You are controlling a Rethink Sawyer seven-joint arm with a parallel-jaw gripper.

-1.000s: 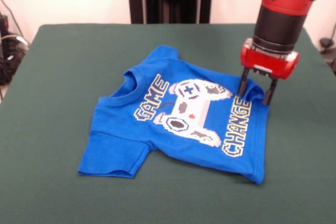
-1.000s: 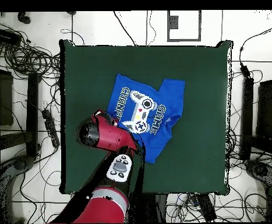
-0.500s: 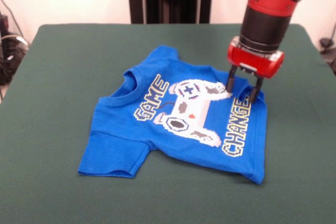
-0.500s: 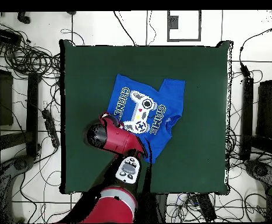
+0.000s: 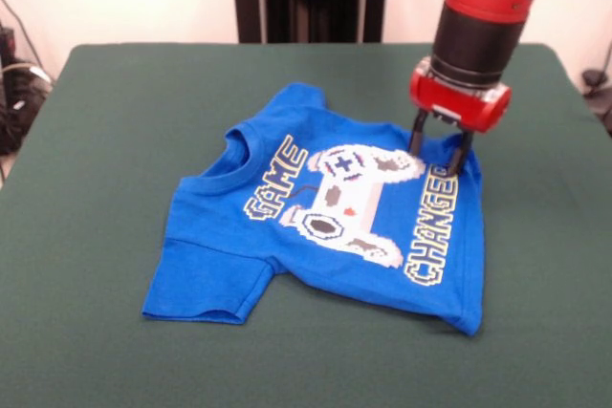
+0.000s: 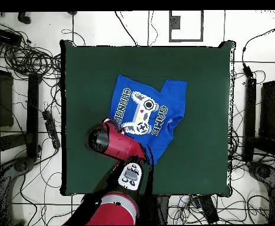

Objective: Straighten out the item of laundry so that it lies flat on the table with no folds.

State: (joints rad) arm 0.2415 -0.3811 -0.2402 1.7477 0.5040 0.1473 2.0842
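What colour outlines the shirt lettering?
Yellow, around the lettering on the blue shirt; clearest in the front view.

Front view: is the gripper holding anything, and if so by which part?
The gripper stands open, its fingers astride a raised fold at the hem corner of the blue T-shirt. No closed grip shows; nothing is held yet.

Overhead, the arm (image 6: 119, 147) hides the tool and the T-shirt's (image 6: 157, 118) near hem corner.

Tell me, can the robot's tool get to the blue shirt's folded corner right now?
Probably yes. The tool hangs right at the T-shirt's bunched far corner, fingers spread on either side of the fold, and nothing blocks it.
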